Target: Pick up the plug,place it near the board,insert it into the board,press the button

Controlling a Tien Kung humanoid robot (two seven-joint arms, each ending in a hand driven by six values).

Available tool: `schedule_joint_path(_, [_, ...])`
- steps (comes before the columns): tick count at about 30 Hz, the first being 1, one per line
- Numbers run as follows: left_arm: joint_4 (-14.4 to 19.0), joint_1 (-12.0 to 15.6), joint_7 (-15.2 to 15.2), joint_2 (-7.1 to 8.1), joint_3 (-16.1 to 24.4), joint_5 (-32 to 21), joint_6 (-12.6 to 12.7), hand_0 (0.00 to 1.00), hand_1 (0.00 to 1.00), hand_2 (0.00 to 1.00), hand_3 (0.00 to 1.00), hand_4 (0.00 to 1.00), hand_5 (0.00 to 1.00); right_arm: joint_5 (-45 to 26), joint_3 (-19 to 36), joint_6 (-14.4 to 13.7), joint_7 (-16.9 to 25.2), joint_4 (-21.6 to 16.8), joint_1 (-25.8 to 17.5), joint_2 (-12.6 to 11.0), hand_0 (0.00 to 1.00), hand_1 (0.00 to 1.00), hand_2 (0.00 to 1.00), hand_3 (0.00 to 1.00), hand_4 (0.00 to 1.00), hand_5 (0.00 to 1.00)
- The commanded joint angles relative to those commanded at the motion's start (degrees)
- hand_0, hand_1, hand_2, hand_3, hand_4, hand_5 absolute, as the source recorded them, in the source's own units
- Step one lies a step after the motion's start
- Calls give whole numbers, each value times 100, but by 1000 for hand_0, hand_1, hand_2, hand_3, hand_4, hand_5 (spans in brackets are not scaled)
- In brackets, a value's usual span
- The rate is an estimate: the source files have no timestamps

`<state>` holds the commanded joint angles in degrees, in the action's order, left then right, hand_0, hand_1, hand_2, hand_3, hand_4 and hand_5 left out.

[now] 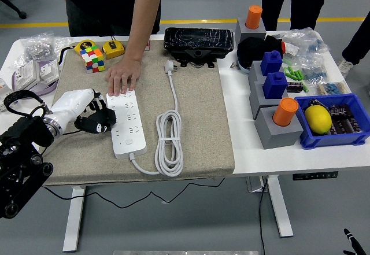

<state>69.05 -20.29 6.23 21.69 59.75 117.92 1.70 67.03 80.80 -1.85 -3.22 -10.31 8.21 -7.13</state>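
A white power strip [128,122] lies lengthwise on the grey mat [202,116], its cable coiled [169,142] to the right and running up to the white plug [170,66] near the mat's far edge. My left hand [97,119], black fingers curled, rests on the mat against the strip's left side and holds nothing. A person's hand [122,77] lies flat on the mat at the strip's far end. The right arm is out of view but for its fingertips at the bottom right corner.
A Rubik's cube [92,58] and a yellow tape measure [113,49] sit at the mat's far left. A black case [198,40] stands behind the plug. Grey and blue blocks with orange cylinders [285,111] and a blue bin [335,122] fill the right side.
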Motion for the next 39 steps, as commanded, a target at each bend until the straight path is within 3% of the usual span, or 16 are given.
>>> schedule_joint_path(9, [22,-28,17,35,-6,55,-45,430,593,546,524,655,2,-4,18,-4,6,0,18,-13,820,763,745,786,998,998])
schedule_joint_path(10, [26,-32,19,39,-8,66,-51,494,706,608,579,688,2,-4,20,-5,5,0,19,-13,820,763,745,786,998,998])
schedule_joint_path(15, [30,-38,26,46,-11,98,-73,494,706,608,579,688,2,-12,18,-7,7,0,19,-14,820,763,745,786,998,998])
schedule_joint_path(16, [33,-37,26,45,-12,101,-74,570,758,688,622,714,2,-17,14,-6,8,0,18,-15,819,762,746,786,998,998])
schedule_joint_path(39, [267,20,47,33,23,143,-85,592,771,721,629,727,2,-17,15,-12,3,0,19,-16,819,762,746,786,998,998])
